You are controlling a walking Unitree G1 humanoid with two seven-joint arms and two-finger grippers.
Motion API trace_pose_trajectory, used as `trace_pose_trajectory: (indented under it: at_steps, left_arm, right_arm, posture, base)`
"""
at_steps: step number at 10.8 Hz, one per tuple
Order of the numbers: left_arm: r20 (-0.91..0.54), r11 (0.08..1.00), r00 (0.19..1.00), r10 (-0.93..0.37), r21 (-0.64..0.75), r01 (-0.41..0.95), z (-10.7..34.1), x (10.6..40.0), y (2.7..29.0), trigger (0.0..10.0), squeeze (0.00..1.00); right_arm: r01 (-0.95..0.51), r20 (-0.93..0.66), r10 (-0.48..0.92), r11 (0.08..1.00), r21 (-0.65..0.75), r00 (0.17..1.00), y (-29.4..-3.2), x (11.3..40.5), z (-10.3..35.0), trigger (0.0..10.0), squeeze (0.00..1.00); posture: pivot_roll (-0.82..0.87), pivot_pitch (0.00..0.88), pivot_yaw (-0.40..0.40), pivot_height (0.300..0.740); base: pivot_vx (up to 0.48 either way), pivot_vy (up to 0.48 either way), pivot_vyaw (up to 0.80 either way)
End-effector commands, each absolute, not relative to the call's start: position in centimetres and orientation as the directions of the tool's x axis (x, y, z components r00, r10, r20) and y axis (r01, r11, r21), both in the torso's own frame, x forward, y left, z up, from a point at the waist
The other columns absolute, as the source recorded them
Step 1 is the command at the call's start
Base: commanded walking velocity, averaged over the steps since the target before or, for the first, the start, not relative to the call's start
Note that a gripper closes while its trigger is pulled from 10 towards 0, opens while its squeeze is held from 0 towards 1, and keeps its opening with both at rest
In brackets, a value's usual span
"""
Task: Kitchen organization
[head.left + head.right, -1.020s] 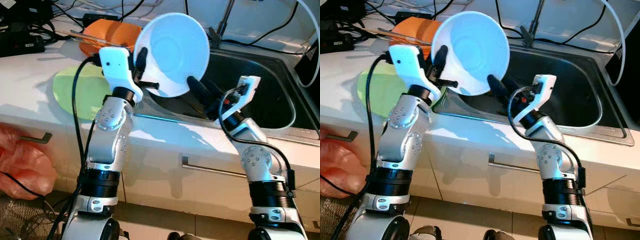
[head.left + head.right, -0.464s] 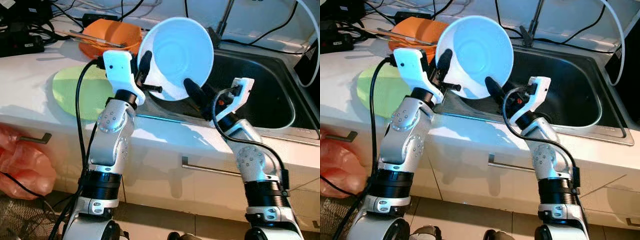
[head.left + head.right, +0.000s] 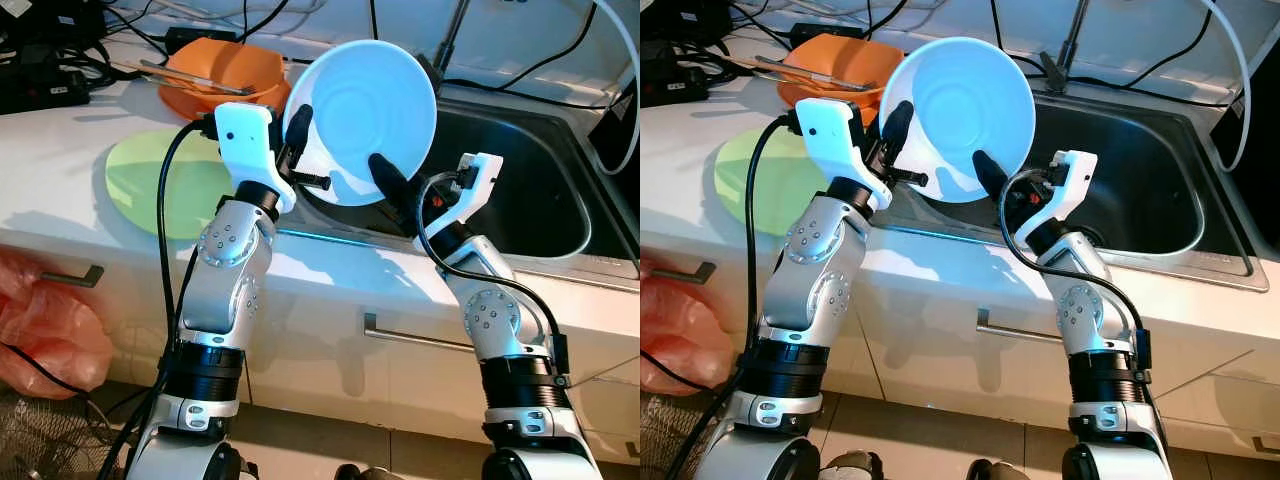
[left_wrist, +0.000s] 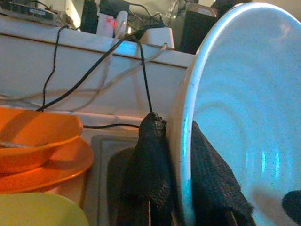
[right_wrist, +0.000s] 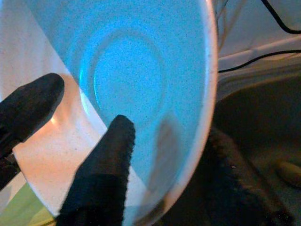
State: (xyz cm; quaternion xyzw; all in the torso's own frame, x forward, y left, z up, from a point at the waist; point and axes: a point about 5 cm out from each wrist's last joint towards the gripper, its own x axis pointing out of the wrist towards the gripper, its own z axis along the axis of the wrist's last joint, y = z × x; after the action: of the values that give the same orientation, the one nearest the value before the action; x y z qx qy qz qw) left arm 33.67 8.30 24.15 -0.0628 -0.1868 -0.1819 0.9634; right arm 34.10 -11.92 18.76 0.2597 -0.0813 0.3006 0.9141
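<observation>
White bowl (image 3: 362,122) clamped in left end effector (image 3: 296,150), above sink (image 3: 520,190).

Head views bright, sharp, cool blue cast. Bowl (image 3: 362,122) glows pale blue, mild glare on inner face between both pincers. Soft arm shadows on counter (image 3: 60,140) front below pincers. Sink (image 3: 540,190) beyond right pincer dark, detail lost. Left wrist view dim; fingers (image 4: 153,162) close, soft-focus, grainy. Right wrist view: bowl half blue, half warm pink near fingers (image 5: 101,174); fingers blurred, dark.
</observation>
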Motion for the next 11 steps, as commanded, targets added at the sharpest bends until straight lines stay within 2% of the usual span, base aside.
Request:
trace_pose_trajectory:
  at_steps: [1,9,10,11]
  left_arm:
    - [0.401,0.913,0.84,-0.366,-0.019,0.407,24.53,33.31,7.44,10.0,0.0]
    - [0.396,0.924,0.841,-0.368,0.059,0.377,24.3,33.42,7.49,10.0,0.0]
    - [0.397,0.926,0.843,-0.364,0.058,0.373,24.26,33.46,7.52,10.0,1.0]
    - [0.396,0.925,0.842,-0.366,0.056,0.376,24.22,33.48,7.51,10.0,1.0]
  right_arm:
    - [-0.576,0.303,0.49,0.694,0.432,0.817,-12.23,34.3,18.74,0.0,0.0]
    - [-0.563,0.298,0.478,0.696,0.446,0.827,-12.18,34.49,18.61,0.0,0.0]
    - [-0.562,0.297,0.477,0.696,0.447,0.827,-12.17,34.51,18.61,0.0,0.0]
    - [-0.561,0.297,0.476,0.696,0.448,0.828,-12.16,34.53,18.62,0.0,0.0]
  posture:
    - [0.13,0.087,-0.075,0.74]
    - [0.12,0.097,-0.08,0.74]
    - [0.13,0.097,-0.081,0.74]
    - [0.13,0.098,-0.082,0.74]
  base:
    - [0.0,0.0,0.0]
    - [0.0,0.0,0.0]
    - [0.0,0.0,0.0]
    - [0.0,0.0,0.0]
